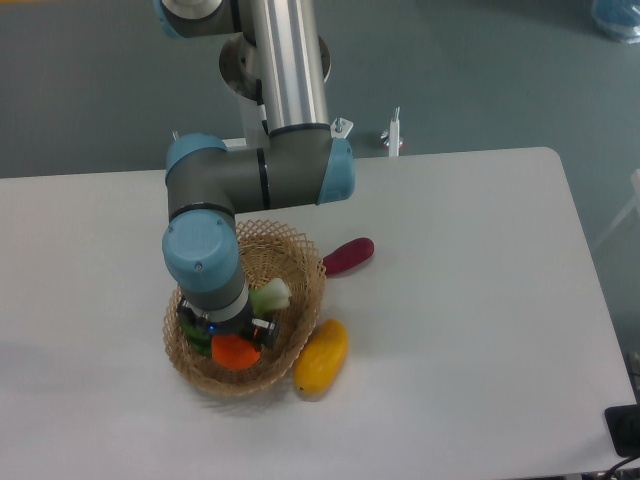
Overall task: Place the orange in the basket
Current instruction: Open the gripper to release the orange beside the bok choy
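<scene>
**Operator:** Largest first: I see one white table (470, 300), its left and near edges cut off by the frame. Then one arm (290, 70), silver tube with blue-capped joints, coming down from the top, where its upper part runs out of view.

**Colleague:** And the basket?

**Operator:** One basket (305, 262), tan wicker with a lacy rim, left of centre on the table. The wrist stands right over it and hides most of its inside and its left rim.

**Colleague:** How many pieces of produce can you count?

**Operator:** Outside the basket, two: one elongated yellow fruit (321, 356) touching the basket's right rim, and one purple vegetable (348, 256) just beside the rim further back. Inside, one orange (235, 351), low in the bowl near the front, partly covered by the tool. There's also one pale green-white item (271, 295) and a bit of dark green (198, 338) by the wrist; I can't make out what either is.

**Colleague:** Gripper state?

**Operator:** One gripper (232, 338), down inside the basket directly over the orange. The fingers are partly hidden behind the wrist body, so while I can tell they're spread apart, not closed together, I can't tell whether they're clamped on the fruit.

**Colleague:** Anything small?

**Operator:** One little white clip-like object (394, 132) at the table's back edge, too small to identify.
</scene>
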